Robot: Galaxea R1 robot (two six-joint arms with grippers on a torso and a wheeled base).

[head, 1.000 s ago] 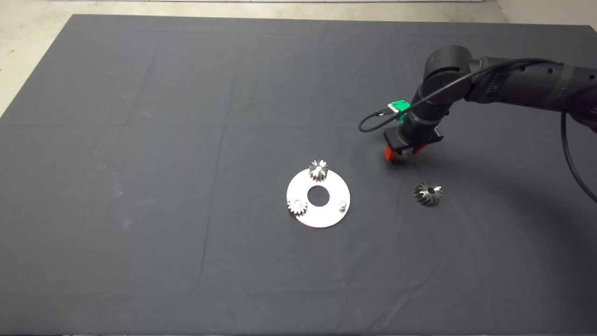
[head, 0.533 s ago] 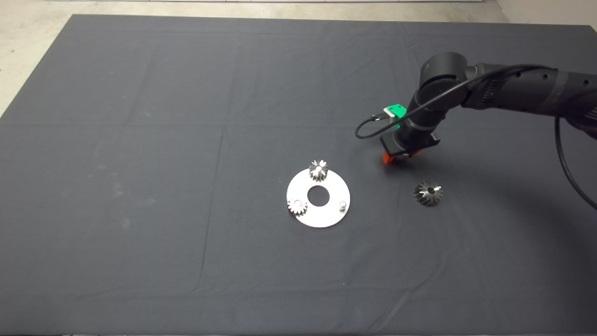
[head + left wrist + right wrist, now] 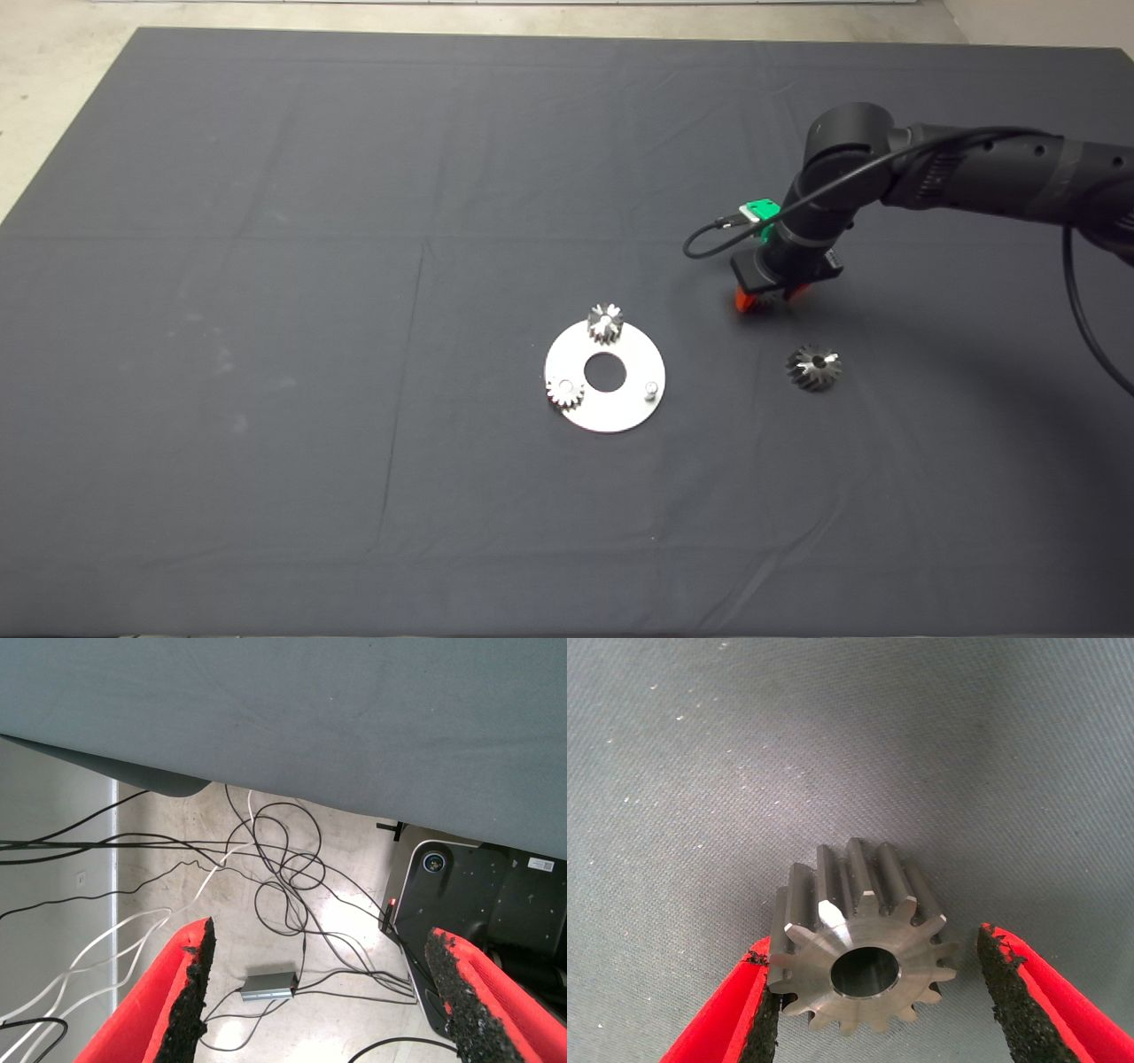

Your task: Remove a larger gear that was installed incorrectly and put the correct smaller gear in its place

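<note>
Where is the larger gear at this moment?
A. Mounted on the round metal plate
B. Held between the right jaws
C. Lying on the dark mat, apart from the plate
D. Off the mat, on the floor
C. The larger gear lies on the mat to the side of the round plate, below the right gripper, whose jaws straddle a smaller gear.

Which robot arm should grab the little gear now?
The right one, probably. The right gripper is open around the smaller gear on the mat; the left gripper is off past the mat's edge.
</note>
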